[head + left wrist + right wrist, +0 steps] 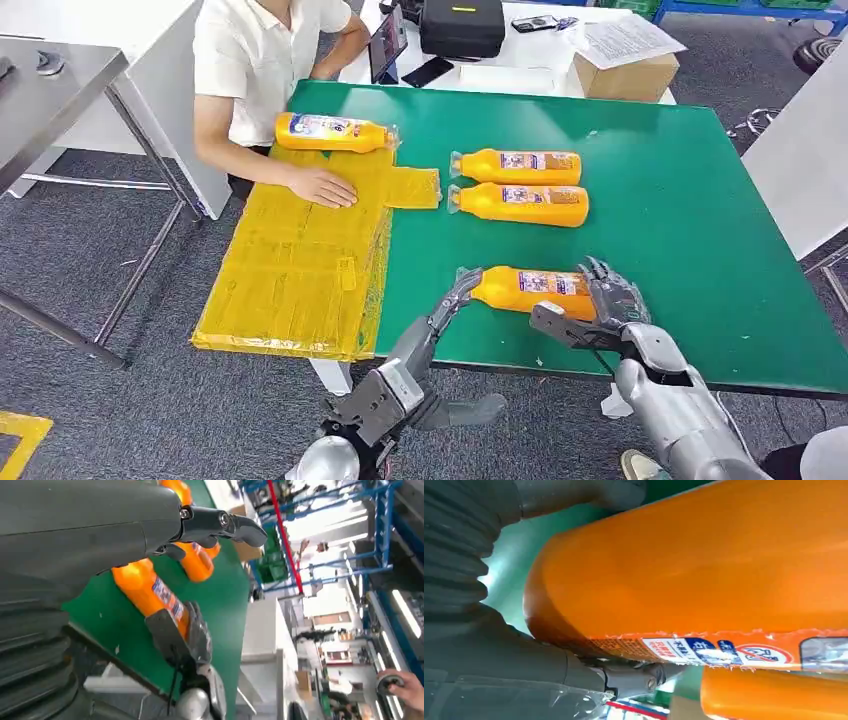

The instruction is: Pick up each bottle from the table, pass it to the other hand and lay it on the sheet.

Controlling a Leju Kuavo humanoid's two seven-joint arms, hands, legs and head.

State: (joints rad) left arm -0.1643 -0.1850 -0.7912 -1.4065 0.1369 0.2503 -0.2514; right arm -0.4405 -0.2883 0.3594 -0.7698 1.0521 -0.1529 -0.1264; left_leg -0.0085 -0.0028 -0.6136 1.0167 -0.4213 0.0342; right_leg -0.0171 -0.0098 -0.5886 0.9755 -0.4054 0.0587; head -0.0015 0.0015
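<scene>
Lying on the yellow sheet [300, 260] at the left is one orange bottle [335, 132], beside a person's hand [322, 186]. The left hand [458, 293] is empty, fingers spread near the cap of the nearest bottle [525, 290]. The right hand [600, 305] grips its base on the green tabletop [700, 230]. Two more labelled bottles [518, 185] lie behind.

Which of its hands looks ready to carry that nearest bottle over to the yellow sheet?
Probably the right. The left hand is empty near the cap end of the nearest bottle, on the side facing the yellow sheet. The right hand grips the bottle's base, though farther from the sheet.
</scene>
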